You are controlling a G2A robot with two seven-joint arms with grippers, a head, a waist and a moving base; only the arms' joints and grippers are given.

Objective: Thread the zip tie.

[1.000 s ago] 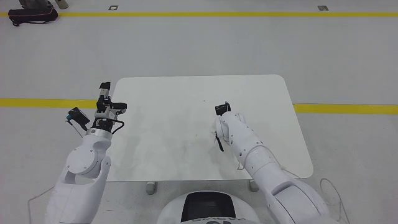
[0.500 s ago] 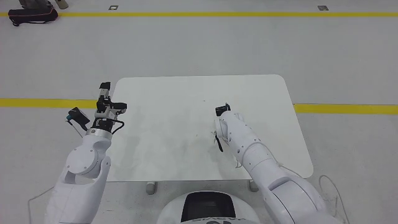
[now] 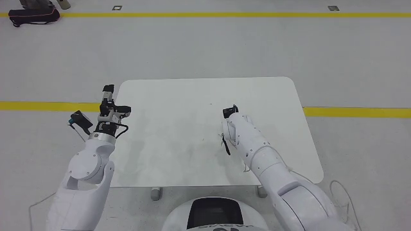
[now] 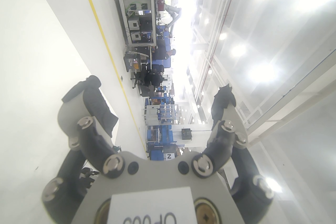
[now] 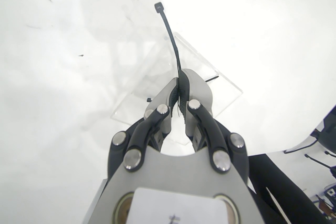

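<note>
We find the right claw (image 5: pixel 179 82) clamped on the strap of the zip tie (image 5: pixel 170 33), its head end projecting free over the surface (image 5: pixel 262 12), presumably kept clear for threading. The left claw (image 4: pixel 157 86) stands wide and empty by the surface's left edge, apparently held ready to take the tail

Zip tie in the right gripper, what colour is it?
Black; the zip tie sticks out of the right gripper, clearest in the right wrist view.

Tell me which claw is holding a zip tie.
The right claw, shut on the black zip tie; the left claw is open and empty.
</note>
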